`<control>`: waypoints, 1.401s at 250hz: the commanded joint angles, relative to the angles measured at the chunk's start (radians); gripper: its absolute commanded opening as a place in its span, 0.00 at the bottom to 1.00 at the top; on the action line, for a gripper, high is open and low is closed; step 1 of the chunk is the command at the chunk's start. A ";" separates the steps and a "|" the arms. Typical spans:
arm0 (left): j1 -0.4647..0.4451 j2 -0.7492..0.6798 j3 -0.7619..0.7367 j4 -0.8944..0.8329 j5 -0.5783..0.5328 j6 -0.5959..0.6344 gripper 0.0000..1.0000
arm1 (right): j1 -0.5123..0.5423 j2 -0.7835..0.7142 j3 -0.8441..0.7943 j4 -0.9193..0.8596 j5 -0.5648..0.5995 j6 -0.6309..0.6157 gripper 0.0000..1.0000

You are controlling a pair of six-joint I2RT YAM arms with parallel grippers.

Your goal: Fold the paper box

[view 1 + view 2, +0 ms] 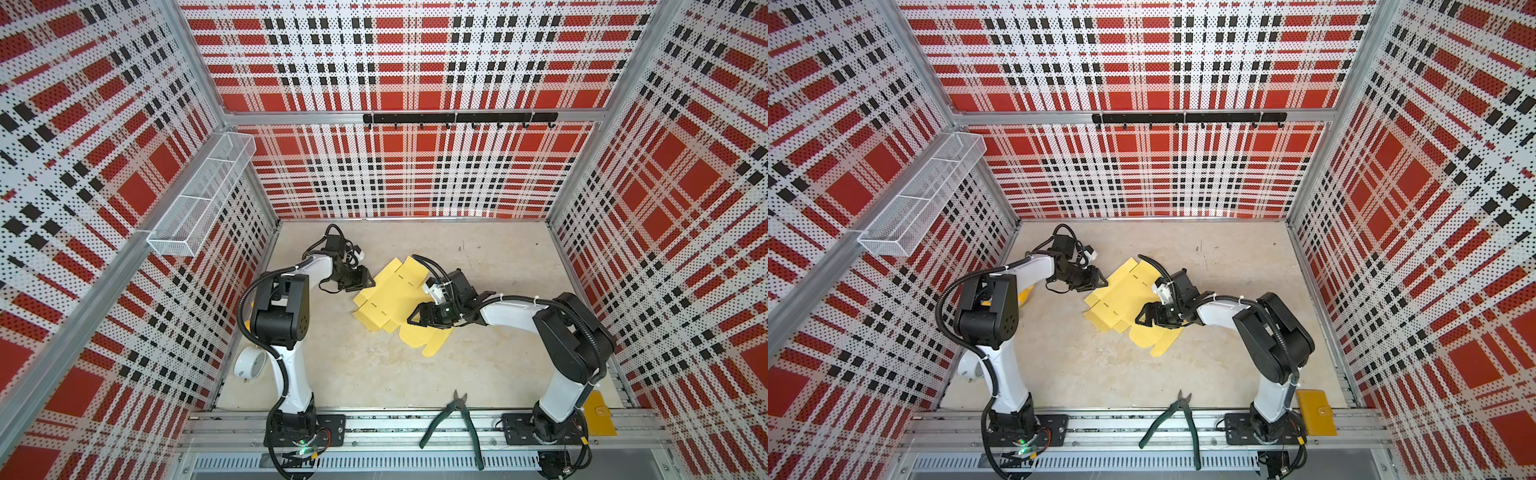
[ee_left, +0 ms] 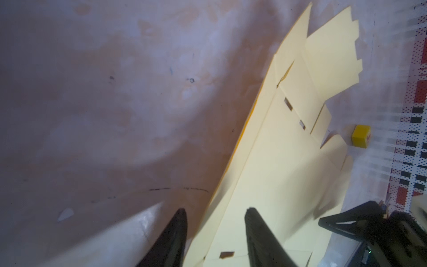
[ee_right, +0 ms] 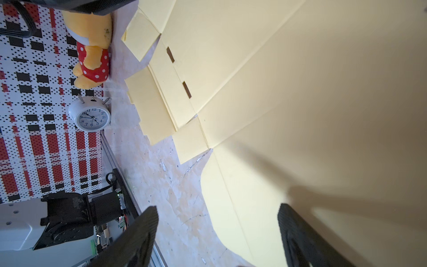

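Observation:
The paper box (image 1: 390, 295) (image 1: 1121, 295) is a pale yellow die-cut sheet lying mostly flat mid-table, with flaps and rounded tabs spread out. My left gripper (image 1: 368, 281) (image 1: 1101, 279) is at the sheet's left edge. In the left wrist view its jaws (image 2: 216, 210) stand apart, astride a slightly raised edge of the sheet (image 2: 277, 150). My right gripper (image 1: 411, 318) (image 1: 1139, 318) hovers over the sheet's near right part. It is open wide (image 3: 218, 207), with one finger over the sheet (image 3: 300, 92) and the other over bare table beside a rounded tab.
Green-handled pliers (image 1: 453, 419) lie on the front rail and a yellow wallet (image 1: 598, 413) sits by the right arm's base. A white alarm clock (image 3: 90, 114) and a yellow plush toy (image 3: 92, 53) stand at the left wall. A small yellow cube (image 2: 360, 135) sits near the sheet.

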 commanded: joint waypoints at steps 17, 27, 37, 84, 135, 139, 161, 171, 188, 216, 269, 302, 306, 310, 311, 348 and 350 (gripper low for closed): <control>-0.007 -0.082 -0.028 0.013 -0.045 0.040 0.37 | -0.002 -0.005 0.028 -0.002 -0.005 -0.019 0.84; -0.007 -0.090 -0.037 0.021 -0.043 0.039 0.35 | -0.002 -0.006 0.024 0.006 -0.005 -0.017 0.84; -0.006 -0.093 -0.043 0.031 -0.038 0.038 0.32 | -0.003 -0.007 0.021 0.008 0.004 -0.020 0.84; -0.017 -0.119 -0.051 0.027 -0.052 0.066 0.26 | -0.003 0.024 0.005 0.042 0.002 -0.005 0.83; -0.016 -0.114 -0.042 0.018 -0.086 0.111 0.40 | -0.003 0.031 -0.038 0.121 -0.006 0.033 0.82; -0.013 -0.113 -0.038 0.017 -0.092 0.117 0.47 | -0.003 0.031 -0.039 0.122 -0.008 0.031 0.82; -0.004 -0.078 0.011 -0.001 -0.130 0.147 0.60 | -0.005 0.038 -0.044 0.109 -0.003 0.015 0.82; -0.005 -0.052 0.050 -0.030 -0.133 0.175 0.61 | -0.004 0.041 -0.042 0.093 0.001 0.008 0.82; -0.012 -0.006 0.115 -0.088 -0.156 0.202 0.62 | -0.004 0.040 -0.042 0.086 -0.005 0.007 0.82; -0.022 0.051 0.157 -0.126 -0.090 0.204 0.62 | -0.004 0.033 -0.045 0.085 -0.008 -0.005 0.82; -0.051 0.113 0.195 -0.165 -0.063 0.240 0.58 | -0.003 0.038 -0.036 0.071 -0.013 -0.007 0.82; -0.051 0.133 0.214 -0.188 -0.046 0.239 0.44 | -0.004 0.043 -0.032 0.069 -0.012 -0.007 0.82; -0.051 0.130 0.212 -0.188 -0.043 0.239 0.43 | -0.003 0.043 -0.031 0.068 -0.012 -0.006 0.82; -0.051 0.127 0.209 -0.188 -0.041 0.241 0.41 | -0.004 0.044 -0.030 0.068 -0.014 -0.005 0.82; -0.051 0.126 0.207 -0.188 -0.041 0.241 0.41 | -0.004 0.044 -0.030 0.069 -0.014 -0.005 0.82; -0.053 0.100 0.186 -0.177 -0.033 0.245 0.32 | -0.004 0.045 -0.024 0.079 -0.011 0.000 0.81; -0.053 0.099 0.185 -0.177 -0.033 0.245 0.32 | -0.004 0.045 -0.023 0.079 -0.011 0.001 0.81</control>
